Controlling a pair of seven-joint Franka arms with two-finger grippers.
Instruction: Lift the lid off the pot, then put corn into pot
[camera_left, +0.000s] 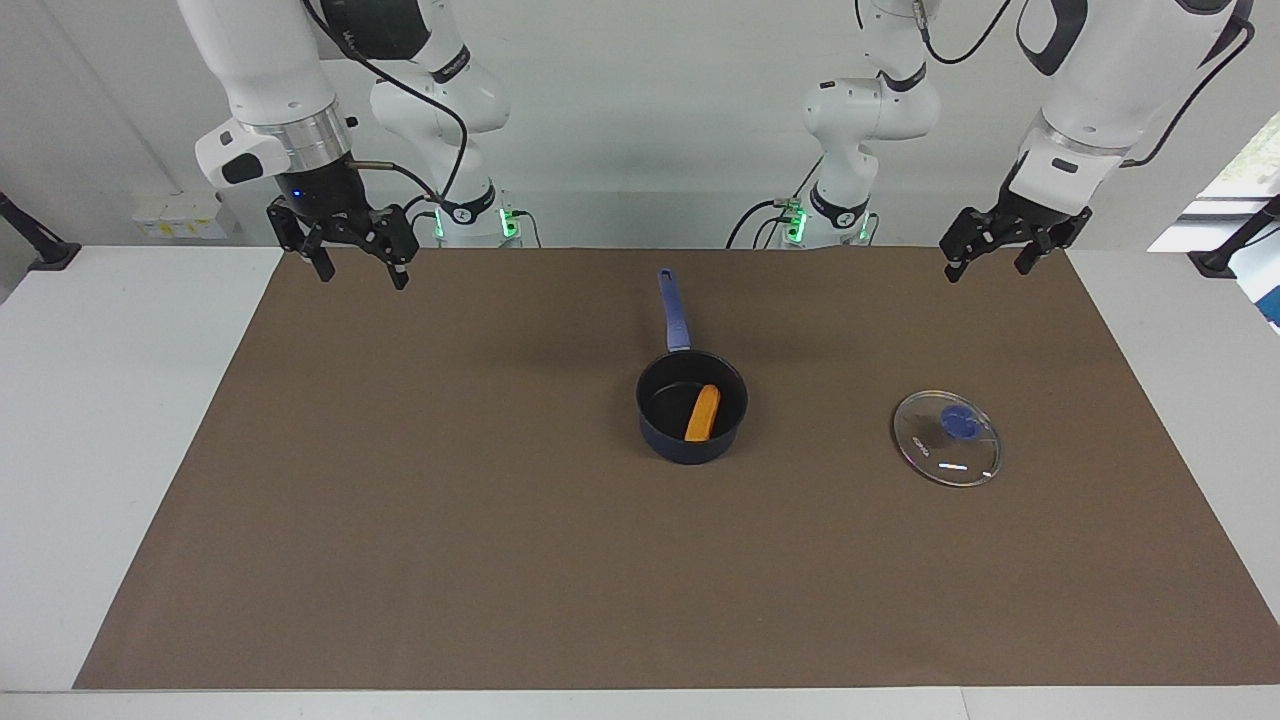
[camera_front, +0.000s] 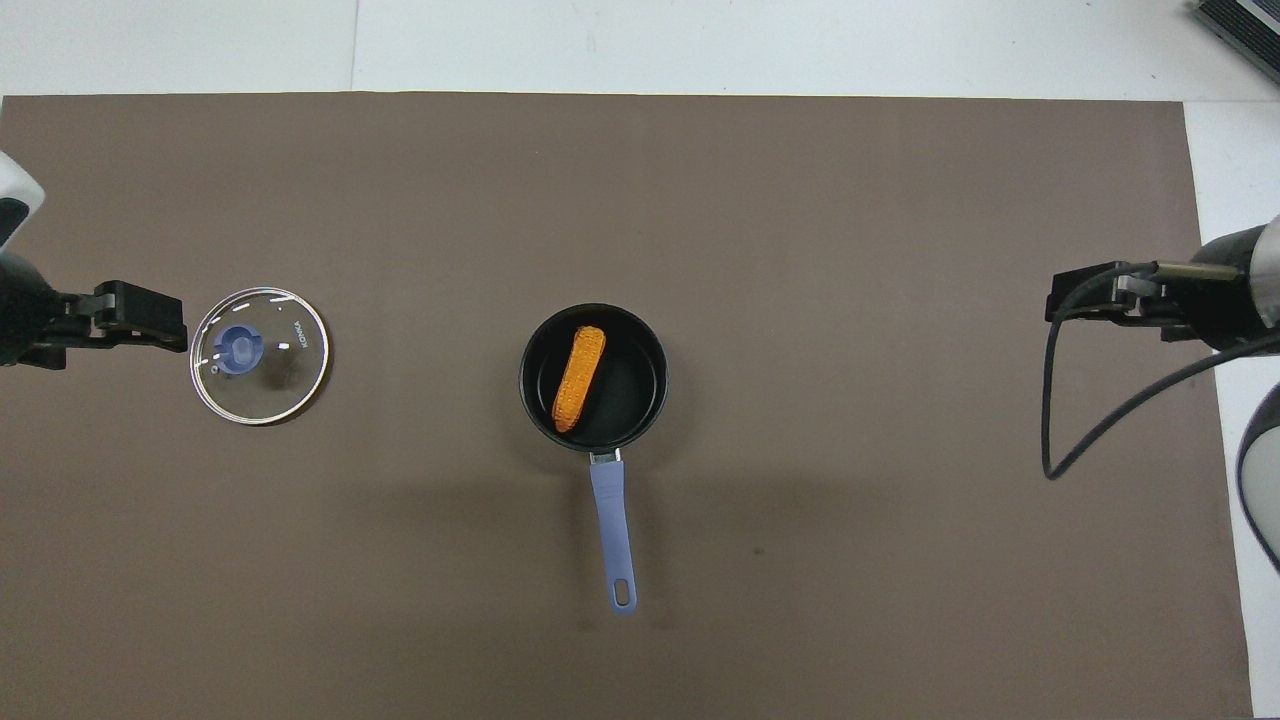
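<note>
Small dark navy saucepan, black inside, long straight blue handle: the pot (camera_left: 692, 406) stands mid-table on the brown mat (camera_left: 400, 480), its handle pointing toward the robots.

Small bumpy orange-yellow cob with rounded ends: the corn (camera_left: 702, 413) lies inside the pot, one end leaning against the wall farther from the robots.

Round clear glass disc with metal rim, blue central knob and small white lettering: the lid (camera_left: 946, 438) lies flat on the mat, knob up, well apart from the pot toward the left arm's end of the table.

Left gripper (camera_left: 990, 255): raised over the mat's edge at its own end, fingers spread, holding nothing.

Right gripper (camera_left: 362, 268): raised over the mat at its own end, fingers spread, holding nothing.

Nothing stands between the pot and the lid, nor between either gripper and the pot.
</note>
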